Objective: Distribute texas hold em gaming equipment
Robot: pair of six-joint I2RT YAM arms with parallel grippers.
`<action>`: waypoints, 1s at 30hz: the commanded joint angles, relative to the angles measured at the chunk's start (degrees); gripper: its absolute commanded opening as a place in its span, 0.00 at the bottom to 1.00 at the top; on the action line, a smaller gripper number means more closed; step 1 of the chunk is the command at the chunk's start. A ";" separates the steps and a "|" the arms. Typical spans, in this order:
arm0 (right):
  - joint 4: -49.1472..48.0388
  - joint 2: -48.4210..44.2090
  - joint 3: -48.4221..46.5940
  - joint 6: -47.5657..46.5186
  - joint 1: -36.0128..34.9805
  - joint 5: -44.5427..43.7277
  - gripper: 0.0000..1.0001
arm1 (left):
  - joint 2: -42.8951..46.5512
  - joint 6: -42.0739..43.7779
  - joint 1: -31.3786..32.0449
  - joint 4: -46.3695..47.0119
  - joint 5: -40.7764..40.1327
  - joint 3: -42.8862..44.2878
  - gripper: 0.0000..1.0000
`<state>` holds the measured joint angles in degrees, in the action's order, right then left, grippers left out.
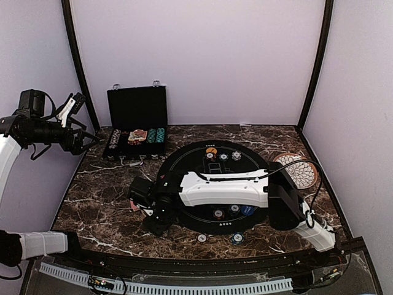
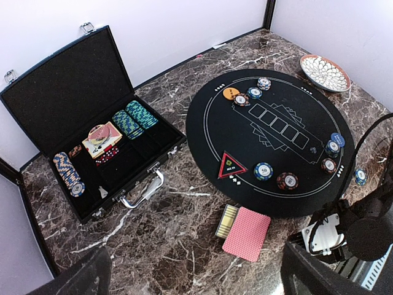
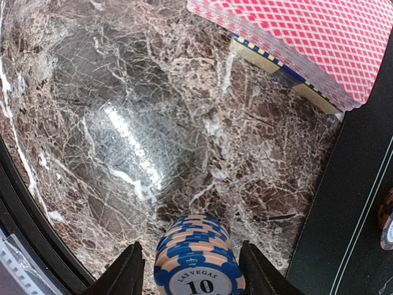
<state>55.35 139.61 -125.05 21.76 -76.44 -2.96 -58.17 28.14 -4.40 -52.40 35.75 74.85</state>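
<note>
A stack of blue-and-peach poker chips (image 3: 198, 261) stands on the marble just left of the black round mat (image 3: 362, 203). My right gripper (image 3: 191, 246) straddles it, open, with a thin gap on each side. A red-backed deck of cards (image 3: 307, 37) lies beyond on a gold-edged box. From the left wrist view I see the same deck (image 2: 247, 233), more chips (image 2: 263, 171) and an orange disc (image 2: 231, 93) on the mat (image 2: 209, 123). My left gripper (image 1: 70, 106) hangs open, high at the left, holding nothing.
A black hinged case (image 2: 73, 92) lies open at the back left with chip rows and cards inside. A white patterned plate (image 1: 299, 169) sits at the right. Two chips (image 1: 202, 238) lie on the marble by the near edge. My right arm stretches across the mat (image 1: 190, 157).
</note>
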 commanded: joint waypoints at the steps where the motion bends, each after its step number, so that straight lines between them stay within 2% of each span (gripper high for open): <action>1: -1.14 -1.71 0.09 0.36 0.24 -0.62 0.51 | 0.25 0.42 -0.30 -0.18 1.16 0.65 0.99; 19: -0.82 -3.29 0.11 0.77 0.64 -1.02 0.24 | 0.34 0.53 -0.33 0.00 1.13 0.39 0.99; 30: 0.69 -7.78 -0.81 1.71 1.62 -3.25 0.23 | 0.35 0.52 -0.29 -0.16 1.20 0.47 0.99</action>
<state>55.86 137.25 -125.01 22.59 -75.61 -4.64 -58.17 28.14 -4.40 -52.40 35.79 74.85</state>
